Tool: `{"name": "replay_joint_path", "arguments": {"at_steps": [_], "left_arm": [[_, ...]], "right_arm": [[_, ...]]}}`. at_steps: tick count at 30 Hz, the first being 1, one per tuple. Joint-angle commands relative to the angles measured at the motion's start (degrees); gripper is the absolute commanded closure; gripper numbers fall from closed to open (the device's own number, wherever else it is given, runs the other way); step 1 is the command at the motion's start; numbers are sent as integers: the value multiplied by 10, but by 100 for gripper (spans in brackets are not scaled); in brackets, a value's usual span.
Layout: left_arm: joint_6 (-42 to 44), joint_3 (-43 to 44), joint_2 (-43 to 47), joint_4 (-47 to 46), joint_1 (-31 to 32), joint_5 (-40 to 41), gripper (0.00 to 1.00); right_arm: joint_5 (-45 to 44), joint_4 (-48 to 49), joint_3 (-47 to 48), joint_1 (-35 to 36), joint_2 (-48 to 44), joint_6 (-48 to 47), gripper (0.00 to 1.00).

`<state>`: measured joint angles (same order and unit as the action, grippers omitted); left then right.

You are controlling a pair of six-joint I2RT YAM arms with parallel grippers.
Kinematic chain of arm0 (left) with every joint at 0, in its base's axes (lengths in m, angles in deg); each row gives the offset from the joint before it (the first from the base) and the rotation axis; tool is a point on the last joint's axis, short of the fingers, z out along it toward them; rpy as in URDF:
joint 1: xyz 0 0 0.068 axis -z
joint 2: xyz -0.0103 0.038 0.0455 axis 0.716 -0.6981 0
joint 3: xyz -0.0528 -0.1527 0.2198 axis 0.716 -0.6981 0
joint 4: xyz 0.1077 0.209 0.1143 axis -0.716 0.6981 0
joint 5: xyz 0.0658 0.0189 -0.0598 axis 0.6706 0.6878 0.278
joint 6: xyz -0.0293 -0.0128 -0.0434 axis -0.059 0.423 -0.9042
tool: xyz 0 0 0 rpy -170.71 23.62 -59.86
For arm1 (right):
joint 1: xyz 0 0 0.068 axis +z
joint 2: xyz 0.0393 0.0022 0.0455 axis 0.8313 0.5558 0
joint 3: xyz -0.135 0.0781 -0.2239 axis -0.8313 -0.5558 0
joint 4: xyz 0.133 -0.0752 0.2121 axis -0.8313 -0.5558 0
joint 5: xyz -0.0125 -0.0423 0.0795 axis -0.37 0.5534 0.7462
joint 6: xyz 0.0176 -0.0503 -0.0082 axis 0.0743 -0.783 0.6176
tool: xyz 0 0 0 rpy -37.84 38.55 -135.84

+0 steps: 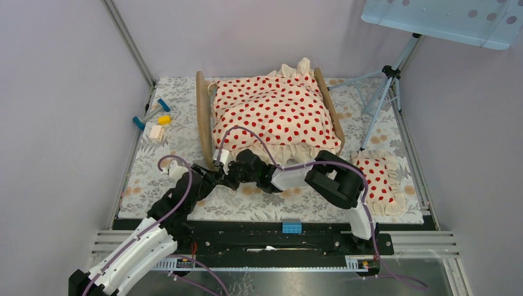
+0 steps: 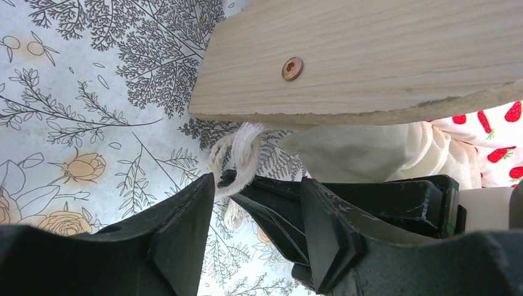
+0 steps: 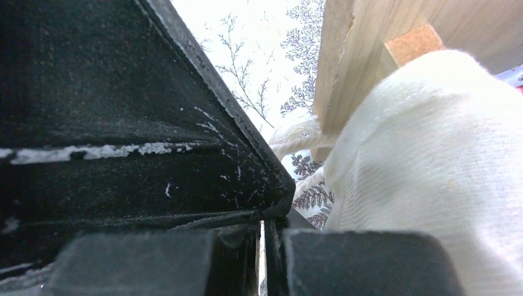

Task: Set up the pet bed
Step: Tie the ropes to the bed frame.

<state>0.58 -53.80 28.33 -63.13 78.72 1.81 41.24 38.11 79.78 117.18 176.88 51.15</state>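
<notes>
Pet bed (image 1: 201, 117) at the middle back of the worktop (image 1: 154, 185), mattress hidden under the red-dotted blanket (image 1: 274, 111). Matching pillow (image 1: 375, 177) off to the right on the worktop, apart from the frame (not yet in place). Both arms reaching in to the bed's near left corner.

Left wrist view: left gripper (image 2: 258, 180) with jaws parted, holding nothing, just below the wooden end board (image 2: 370, 55). White tie cord (image 2: 245, 145) hanging from under the board's edge. Right gripper (image 2: 231, 179) lying between the parted jaws, closed, its tip apparently pinching that cord.

Right wrist view: jaws pressed together, cord running past the tip, cream blanket cloth bulging close on the right beside the board.

Hazards, judged from this pose:
- cord slipping out of a thin, tip-only pinch
- a pull on the cord dragging the blanket off the mattress or shifting the light frame
- the two grippers knocking together in so tight a space
- the left gripper snagging the cord or the ruffle on any move away
</notes>
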Motion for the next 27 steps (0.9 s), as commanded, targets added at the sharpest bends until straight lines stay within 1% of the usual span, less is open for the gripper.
{"name": "replay_joint_path", "arguments": {"at_steps": [1, 14, 16, 27], "left_arm": [[-5, 20, 7, 2, 4, -30, 43], [-20, 8, 15, -8, 4, -49, 42], [-22, 6, 16, -9, 4, -53, 42], [-33, -8, 31, -11, 4, -79, 42]], "right_arm": [[-1, 80, 11, -3, -3, 17, 100], [1, 120, 25, -3, 19, 45, 100], [1, 130, 25, -3, 22, 64, 100], [-6, 180, 20, -3, 31, 101, 100]]}}
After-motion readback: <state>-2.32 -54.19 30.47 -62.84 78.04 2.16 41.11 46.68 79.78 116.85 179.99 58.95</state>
